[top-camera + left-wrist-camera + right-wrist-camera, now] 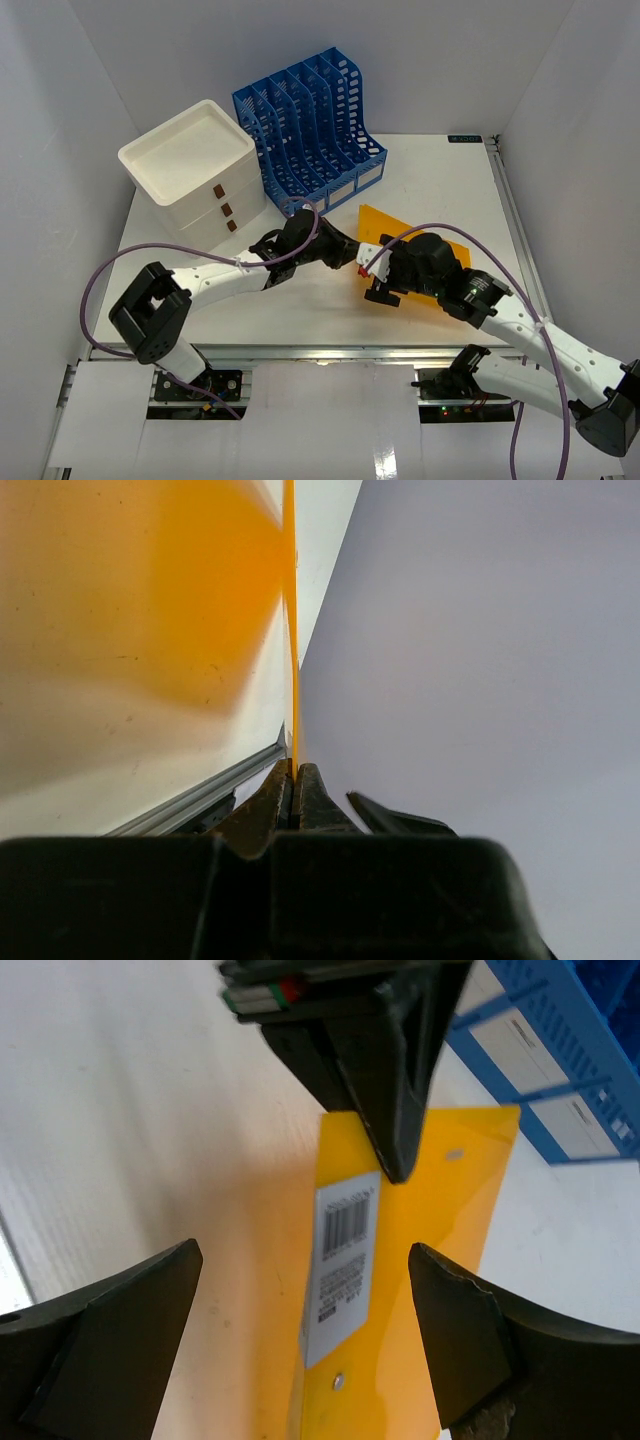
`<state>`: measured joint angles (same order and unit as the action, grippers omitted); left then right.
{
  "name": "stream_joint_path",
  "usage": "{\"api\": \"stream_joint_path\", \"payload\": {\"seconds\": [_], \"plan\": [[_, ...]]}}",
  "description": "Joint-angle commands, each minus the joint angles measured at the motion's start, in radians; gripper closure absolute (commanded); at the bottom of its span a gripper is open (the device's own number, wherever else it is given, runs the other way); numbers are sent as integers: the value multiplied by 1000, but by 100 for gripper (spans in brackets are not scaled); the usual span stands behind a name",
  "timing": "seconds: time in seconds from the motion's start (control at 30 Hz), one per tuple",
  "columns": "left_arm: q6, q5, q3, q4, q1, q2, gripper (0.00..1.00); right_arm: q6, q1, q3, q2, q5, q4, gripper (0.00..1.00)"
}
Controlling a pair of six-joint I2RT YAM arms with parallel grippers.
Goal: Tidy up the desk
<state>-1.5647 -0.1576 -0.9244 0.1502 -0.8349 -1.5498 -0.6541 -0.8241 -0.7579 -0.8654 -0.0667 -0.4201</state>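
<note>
A thin orange folder (392, 224) is held up above the desk (450, 180) right of centre. My left gripper (353, 256) is shut on that folder's edge. In the left wrist view the fingertips (293, 772) pinch the sheet (291, 630), which shows edge-on. My right gripper (382, 292) hovers at the folder with its jaws wide apart and the folder between them. The right wrist view shows the folder (430, 1260) with a white barcode label (340, 1260), the left gripper (395, 1150) clamped on its far edge, and my right gripper (305, 1252) open.
A blue slotted file rack (310, 120) stands at the back centre, also in the right wrist view (570, 1060). A white drawer box (190, 165) sits at the back left. Metal rails (515, 220) edge the desk, and white walls close in both sides.
</note>
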Motion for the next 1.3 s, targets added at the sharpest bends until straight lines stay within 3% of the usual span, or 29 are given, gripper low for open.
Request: {"api": "stream_joint_path", "payload": {"seconds": [0.0,0.17,0.33,0.7,0.93,1.13,1.27], "plan": [[-8,57,-86,-92,-4,-2,100,62,3,-53,-10,278,-12,10],[23,75,-153,-139,-4,-26,100,40,3,-26,18,344,-27,6],[39,89,-175,-174,-4,-34,100,58,3,28,28,346,-32,28],[65,85,-220,-201,-4,-32,100,78,3,81,-67,441,28,40],[69,88,-222,-214,-4,-15,100,77,3,59,-131,512,32,61],[72,80,-225,-211,-4,-15,100,73,3,77,-123,499,41,91],[84,61,-229,-193,-4,-2,100,71,11,56,-105,463,27,92]]}}
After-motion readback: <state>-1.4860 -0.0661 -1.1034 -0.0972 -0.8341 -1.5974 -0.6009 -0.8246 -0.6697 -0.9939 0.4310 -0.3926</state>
